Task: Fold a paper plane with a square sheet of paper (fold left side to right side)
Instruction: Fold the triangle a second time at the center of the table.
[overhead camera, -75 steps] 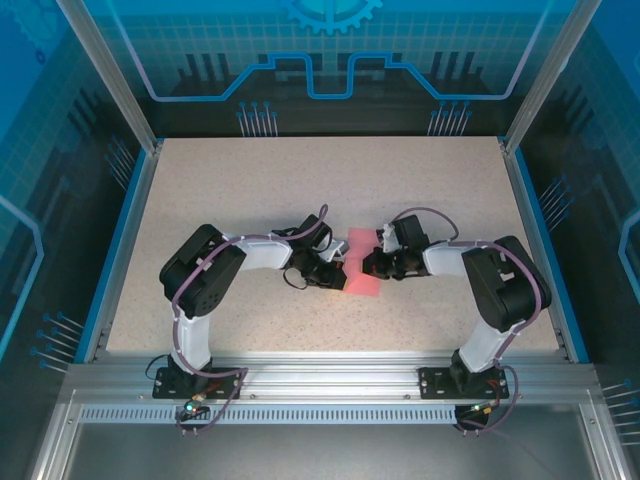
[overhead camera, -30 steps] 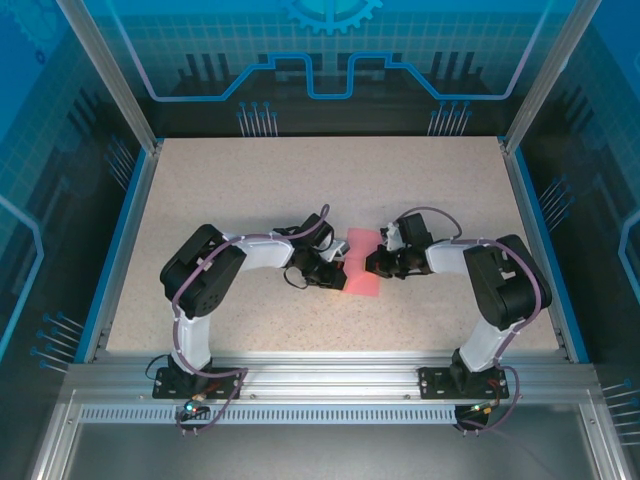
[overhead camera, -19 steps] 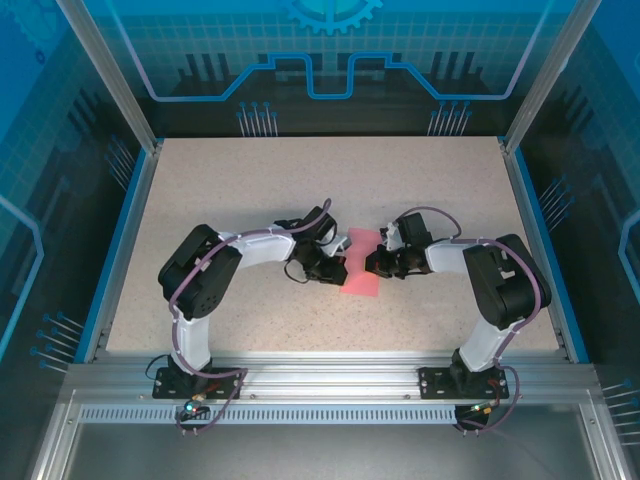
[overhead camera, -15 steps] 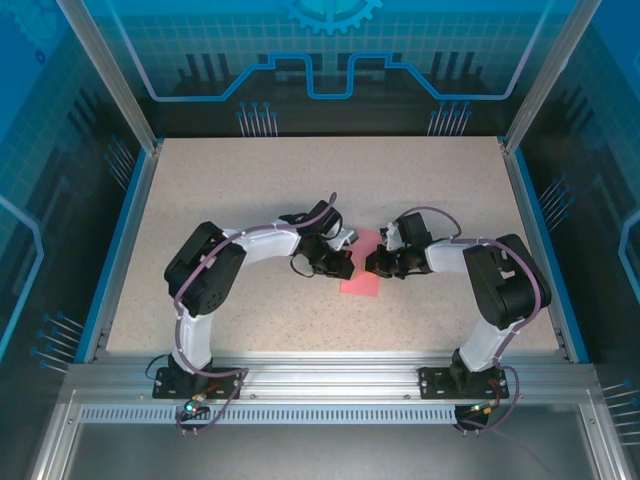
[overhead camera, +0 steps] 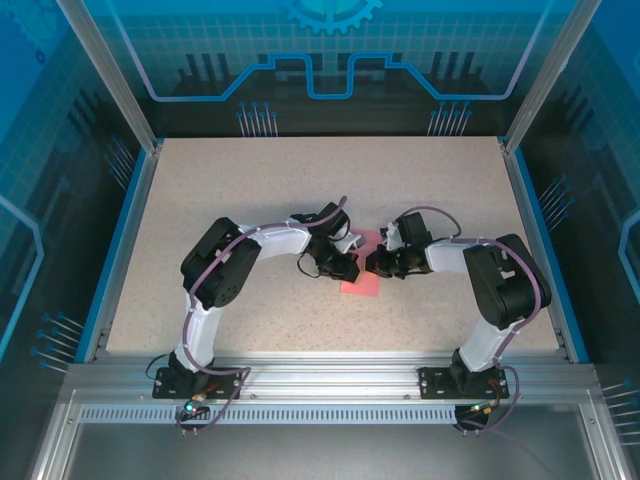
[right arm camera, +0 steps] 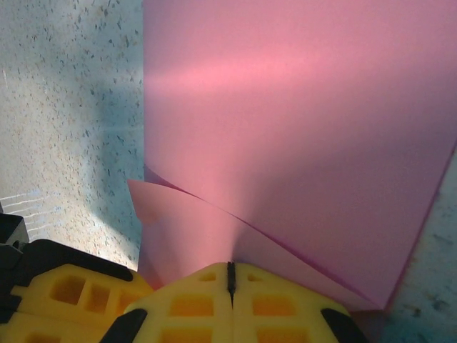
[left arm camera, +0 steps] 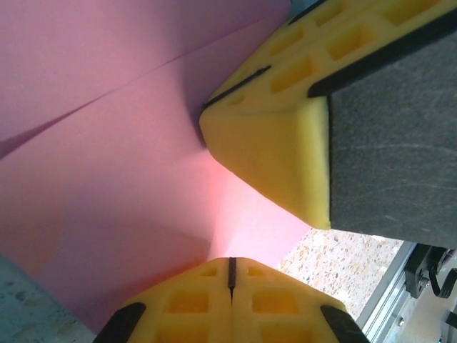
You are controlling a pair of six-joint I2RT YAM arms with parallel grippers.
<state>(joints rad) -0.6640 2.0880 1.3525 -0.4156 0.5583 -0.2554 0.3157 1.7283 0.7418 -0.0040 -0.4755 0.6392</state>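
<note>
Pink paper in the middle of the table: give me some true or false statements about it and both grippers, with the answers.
1. The pink paper lies on the table between the two grippers. True.
2. The left gripper stands wide open. False: its yellow fingertips meet.
3. The right gripper is shut, with its tip at the paper. True.
4. The paper lies in one flat layer. False: the right wrist view shows one layer lifted over another.
</note>
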